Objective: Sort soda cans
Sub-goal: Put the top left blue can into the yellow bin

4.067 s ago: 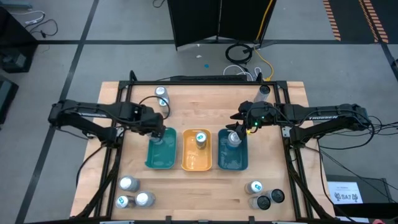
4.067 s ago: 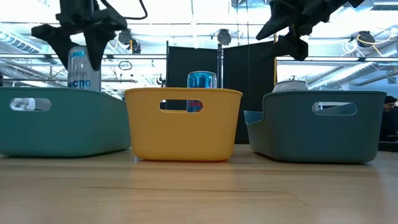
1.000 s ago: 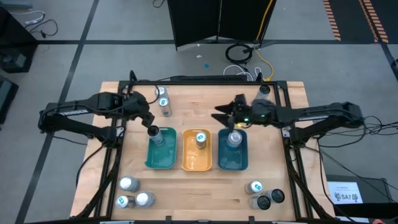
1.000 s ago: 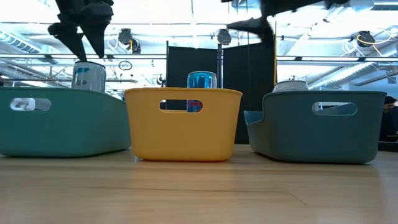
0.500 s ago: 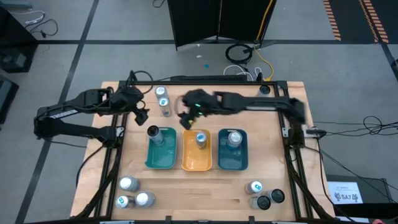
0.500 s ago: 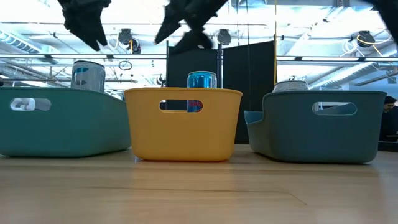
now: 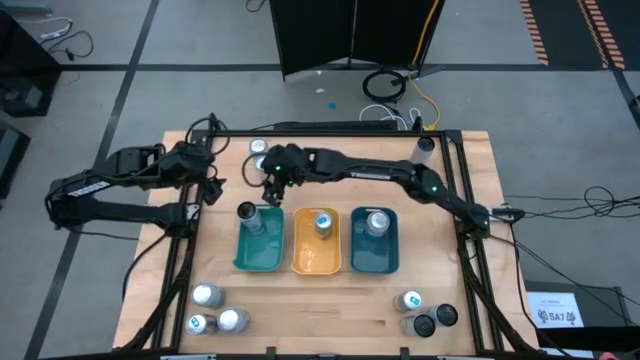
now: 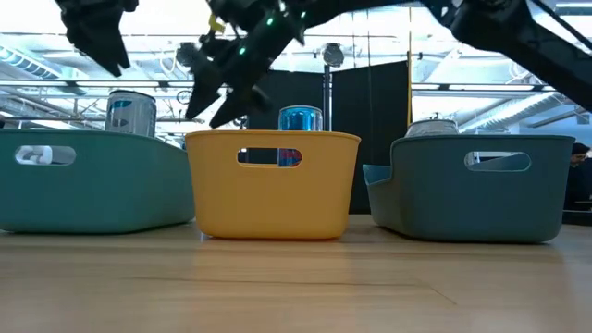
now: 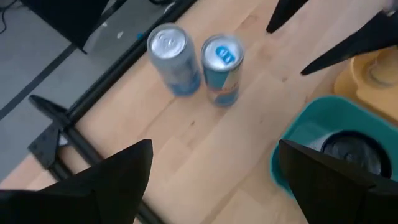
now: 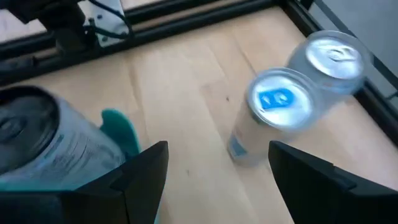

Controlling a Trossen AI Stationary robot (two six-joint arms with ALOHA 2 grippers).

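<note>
Near the bench's far edge the right gripper point(image 7: 272, 187) had swung all the way over from the blue tray point(image 7: 375, 262), fingers spread and empty above the two cans point(image 7: 262, 158), while the left gripper point(image 7: 210, 184) backed off the teal tray point(image 7: 259, 255), also spread, so probably another pick was coming.

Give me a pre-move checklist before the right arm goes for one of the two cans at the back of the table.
1. Right gripper open and empty: ok; nothing shows between its fingers in the right wrist view.
2. Two back cans upright: ok; the blue-tabbed can and the silver-topped can both stand.
3. Gap between those two cans: not ok; they stand close together, so the fingers may knock the neighbour.
4. Left gripper out of the way: cannot tell; it hovers open near the same cans.
5. Teal tray: ok; it holds one dark-topped can, room remains.
</note>
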